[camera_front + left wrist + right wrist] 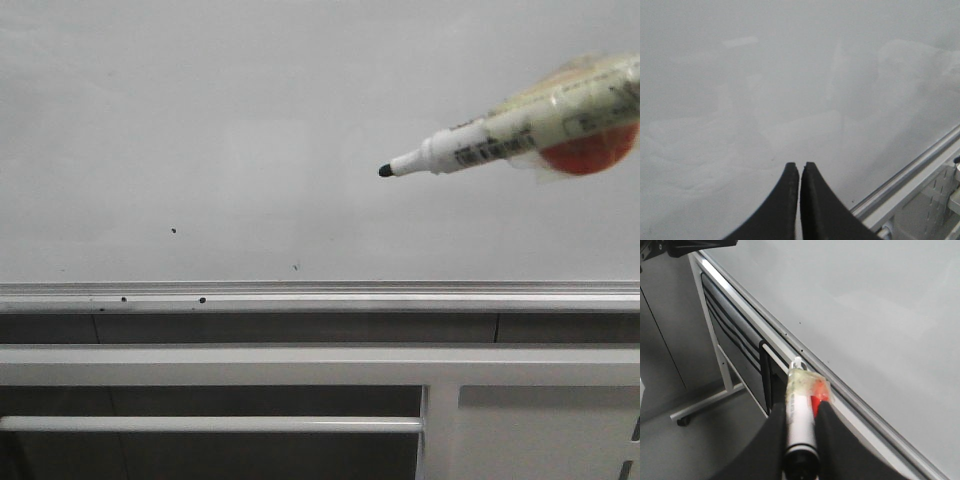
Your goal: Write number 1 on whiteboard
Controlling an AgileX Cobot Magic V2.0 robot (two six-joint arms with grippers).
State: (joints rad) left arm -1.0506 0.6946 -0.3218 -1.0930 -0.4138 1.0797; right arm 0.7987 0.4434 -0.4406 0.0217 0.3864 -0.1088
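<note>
The whiteboard [250,120] fills most of what I can see, a wide glossy white panel with a silver rail [320,292] along its lower edge and a grey metal frame [300,365] below that. Its surface is bare apart from a few small black specks; no stroke has been drawn yet, so the number 1 is not on the board.

The right gripper [801,412] is clamped around a marker [500,135], whose barrel is wrapped in clear tape with an orange patch. In the front view its uncapped black tip [385,171] points left, in front of the right half of the board; I cannot tell whether it touches the surface.

The left gripper [799,172] hangs in front of blank board with its fingers pressed together, holding nothing.

To do this well, I would say the tip should be brought squarely onto the panel with light, even pressure, then drawn down in one steady line, stopping well short of the rail.
</note>
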